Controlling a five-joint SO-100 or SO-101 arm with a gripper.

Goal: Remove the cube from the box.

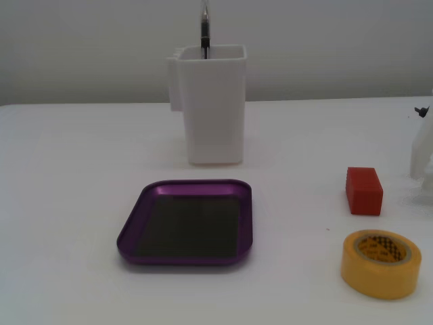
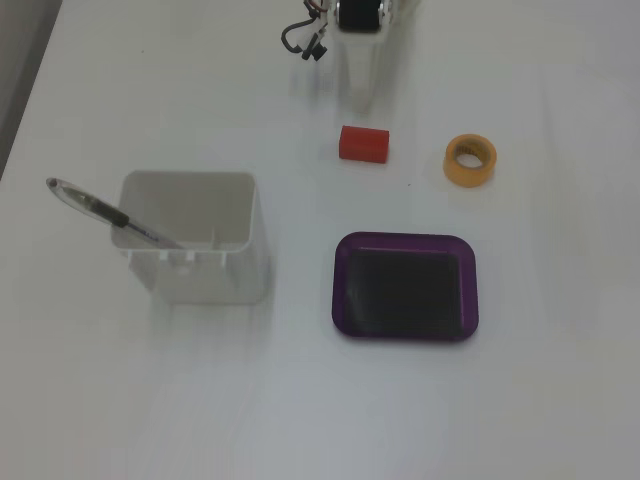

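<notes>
Lying on the bare desk, the cube is out of the box, so the task looks done.
Cube: the red cube sits at about 12 o'clock from the box in the top-down fixed view, well apart from it; likely set here as the nearest free spot to the arm.
Box: the purple box is empty, its dark bottom bare in both fixed views.
Tape: a yellow tape roll lies flat at 3 o'clock of the cube in the top-down view; apart from it.
Holder: a white holder stands at 9 o'clock of the box; a pen leans in it.
Arm: the white arm shows only at the top edge, 12 o'clock of the cube, not touching it; probably parked.
Gripper: I cannot tell whether its jaws are spread or pressed together.
Views: the top-down view shows the pen's slant and the arm's motor; the low fixed view shows the holder's height and the box's shallow rim, with only a sliver of arm at its right edge.
</notes>
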